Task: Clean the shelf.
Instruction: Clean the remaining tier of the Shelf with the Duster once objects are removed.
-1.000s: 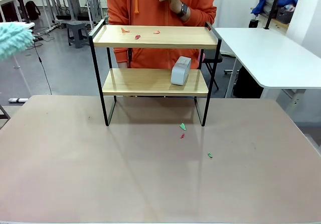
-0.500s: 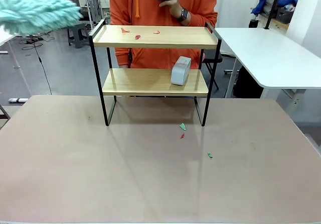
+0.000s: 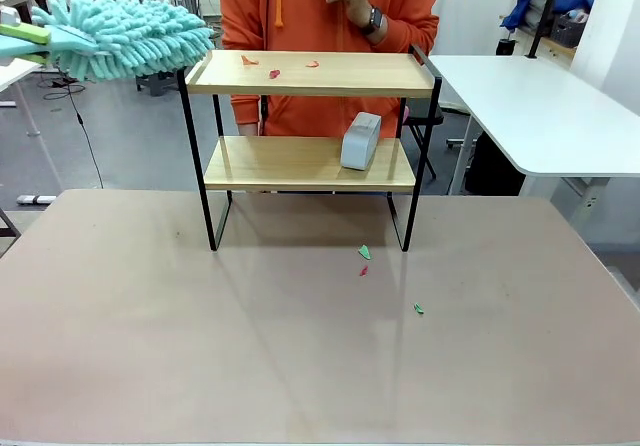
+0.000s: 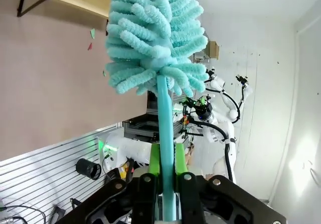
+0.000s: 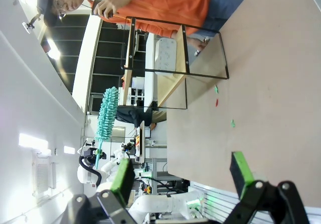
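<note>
The left hand (image 4: pixel 166 159) pinches the fluffy turquoise duster (image 3: pixel 130 34) at 10 o'clock, the right hand (image 5: pixel 181 173) is spread, and a low sweep may hit the raised rail (image 3: pixel 196 59) of the two-tier wooden black-framed shelf (image 3: pixel 350 74) at 12 o'clock and tip it.

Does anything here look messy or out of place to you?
Yes. Small red scraps lie on the shelf's top board, and green and red scraps are scattered on the table in front of it. The fluffy duster in the left claw hangs by the top board's left end, short of them.
</note>
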You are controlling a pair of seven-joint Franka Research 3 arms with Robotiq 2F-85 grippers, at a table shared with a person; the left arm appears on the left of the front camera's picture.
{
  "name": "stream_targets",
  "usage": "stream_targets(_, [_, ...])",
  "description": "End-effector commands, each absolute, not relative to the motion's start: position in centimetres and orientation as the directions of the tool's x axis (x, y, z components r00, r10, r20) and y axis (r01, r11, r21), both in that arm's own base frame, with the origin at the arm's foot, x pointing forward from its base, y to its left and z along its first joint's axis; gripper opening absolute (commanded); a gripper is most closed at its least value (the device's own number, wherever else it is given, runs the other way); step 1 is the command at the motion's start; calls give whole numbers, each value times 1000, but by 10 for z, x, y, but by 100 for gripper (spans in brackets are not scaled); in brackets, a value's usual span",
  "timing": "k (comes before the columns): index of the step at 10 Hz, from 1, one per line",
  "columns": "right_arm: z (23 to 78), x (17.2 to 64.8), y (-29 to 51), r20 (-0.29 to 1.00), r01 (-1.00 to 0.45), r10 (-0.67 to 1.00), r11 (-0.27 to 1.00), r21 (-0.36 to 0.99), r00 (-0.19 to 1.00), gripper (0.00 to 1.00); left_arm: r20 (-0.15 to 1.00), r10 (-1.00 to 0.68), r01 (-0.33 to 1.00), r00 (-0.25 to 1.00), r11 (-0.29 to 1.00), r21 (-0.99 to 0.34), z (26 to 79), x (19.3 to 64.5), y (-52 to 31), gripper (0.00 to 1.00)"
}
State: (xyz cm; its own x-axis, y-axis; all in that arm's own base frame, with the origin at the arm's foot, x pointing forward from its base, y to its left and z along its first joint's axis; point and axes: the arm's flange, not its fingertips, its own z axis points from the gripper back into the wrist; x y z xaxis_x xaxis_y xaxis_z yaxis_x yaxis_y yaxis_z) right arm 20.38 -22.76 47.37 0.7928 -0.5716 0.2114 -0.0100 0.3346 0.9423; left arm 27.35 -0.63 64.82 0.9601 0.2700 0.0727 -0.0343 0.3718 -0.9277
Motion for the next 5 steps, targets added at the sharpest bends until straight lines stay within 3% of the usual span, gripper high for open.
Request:
stream_targets(1, [474, 205, -228, 238, -43, -570, 333, 942, 786, 100, 74, 260, -30, 963, 373, -927, 649, 274, -12, 12])
stream_targets(2, [474, 205, -228, 238, -43, -570, 333, 942, 786, 100, 87, 285, -27, 954, 372, -928, 635, 272, -9, 12])
stream_targets(3, [474, 205, -228, 238, -43, -570, 333, 942, 786, 100, 179, 394, -12, 901, 436, -900, 638, 278, -13, 12])
stream_targets(5, [474, 205, -228, 238, -43, -570, 333, 942, 786, 100, 306, 388, 60, 870, 532, -845, 662, 293, -37, 12])
